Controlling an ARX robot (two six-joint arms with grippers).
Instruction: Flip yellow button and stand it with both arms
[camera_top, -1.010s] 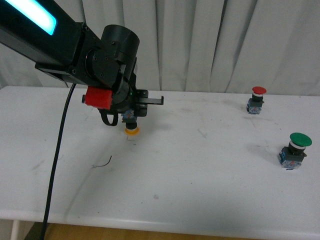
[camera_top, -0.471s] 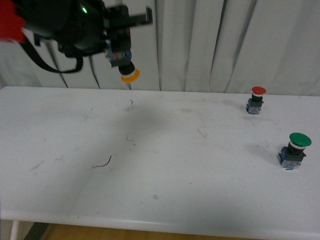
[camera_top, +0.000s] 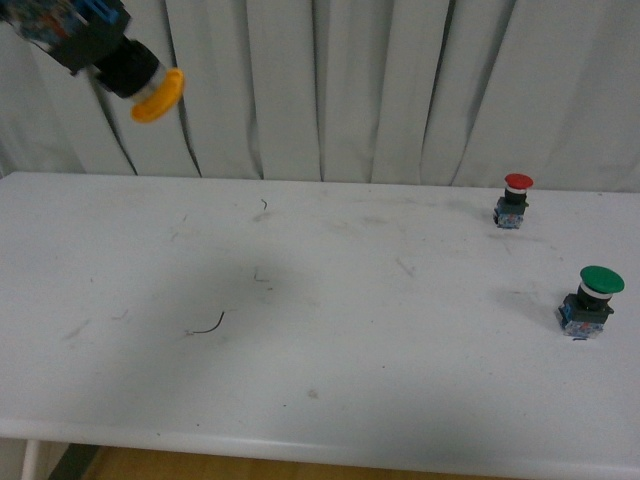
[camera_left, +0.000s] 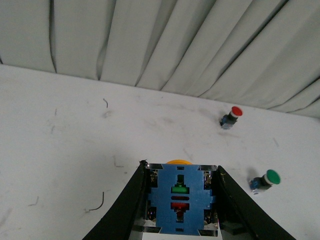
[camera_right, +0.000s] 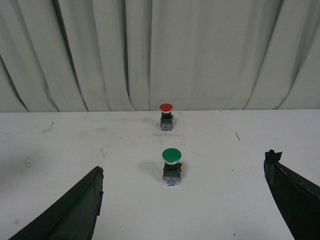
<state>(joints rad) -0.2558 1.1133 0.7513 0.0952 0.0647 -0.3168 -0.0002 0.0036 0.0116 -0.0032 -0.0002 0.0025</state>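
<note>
The yellow button (camera_top: 148, 92) hangs high at the top left of the front view, far above the white table (camera_top: 320, 330), tilted with its orange cap down and to the right. Only its cap, black collar and part of its blue base show there; the arm is out of frame. In the left wrist view my left gripper (camera_left: 181, 202) is shut on the yellow button's blue contact block (camera_left: 180, 197), with the cap's edge peeking beyond it. My right gripper (camera_right: 185, 200) is open and empty, its fingers (camera_right: 75, 210) wide apart above the table.
A red-capped button (camera_top: 514, 199) stands upright at the table's back right, also in the right wrist view (camera_right: 166, 116). A larger green-capped button (camera_top: 590, 300) stands near the right edge, also in the right wrist view (camera_right: 171, 166). A short dark wire (camera_top: 207, 326) lies left of centre. Grey curtains hang behind.
My left gripper has lifted the yellow button from just above the table up and to the left, out to the frame's top left corner. The other buttons have not moved.
</note>
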